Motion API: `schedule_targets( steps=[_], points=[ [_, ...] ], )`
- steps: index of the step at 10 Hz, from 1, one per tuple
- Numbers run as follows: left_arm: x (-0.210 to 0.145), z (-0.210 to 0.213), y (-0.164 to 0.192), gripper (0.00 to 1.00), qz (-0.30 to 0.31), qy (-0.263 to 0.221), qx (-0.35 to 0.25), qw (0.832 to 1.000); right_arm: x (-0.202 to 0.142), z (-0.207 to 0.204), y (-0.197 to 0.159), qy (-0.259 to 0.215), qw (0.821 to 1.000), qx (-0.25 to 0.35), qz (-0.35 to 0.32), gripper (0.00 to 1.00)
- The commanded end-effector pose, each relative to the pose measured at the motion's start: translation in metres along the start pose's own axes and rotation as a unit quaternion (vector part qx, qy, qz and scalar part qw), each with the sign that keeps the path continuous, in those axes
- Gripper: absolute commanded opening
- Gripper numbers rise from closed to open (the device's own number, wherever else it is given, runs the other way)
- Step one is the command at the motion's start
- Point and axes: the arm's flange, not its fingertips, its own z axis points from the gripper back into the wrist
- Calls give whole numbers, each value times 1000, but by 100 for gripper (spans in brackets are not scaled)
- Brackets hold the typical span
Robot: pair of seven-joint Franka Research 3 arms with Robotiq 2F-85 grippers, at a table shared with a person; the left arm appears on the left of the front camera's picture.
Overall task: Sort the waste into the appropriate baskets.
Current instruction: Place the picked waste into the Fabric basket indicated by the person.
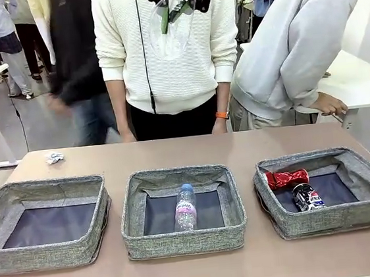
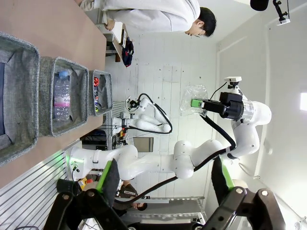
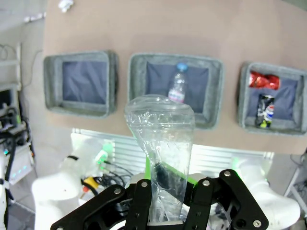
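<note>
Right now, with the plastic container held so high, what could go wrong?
The right pincer pinches the thin clear plastic container by one end, high above the table; it may slip, or drift past the middle basket if dropped from there. The paper wad lies near the table's far edge; a clumsy grasp could push it off.

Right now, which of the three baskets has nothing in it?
The left basket, showing only bare dark lining. The middle basket holds the clear bottle with a pink label, and the right basket holds the red can and the Pepsi can.
</note>
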Motion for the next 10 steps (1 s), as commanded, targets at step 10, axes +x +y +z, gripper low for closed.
schedule_targets(
  steps=[10],
  points=[
    [-2, -2, -3, 100, -6, -1, -12, 1000, -3, 0, -1, 0, 1000, -5, -2, 2]
  ],
)
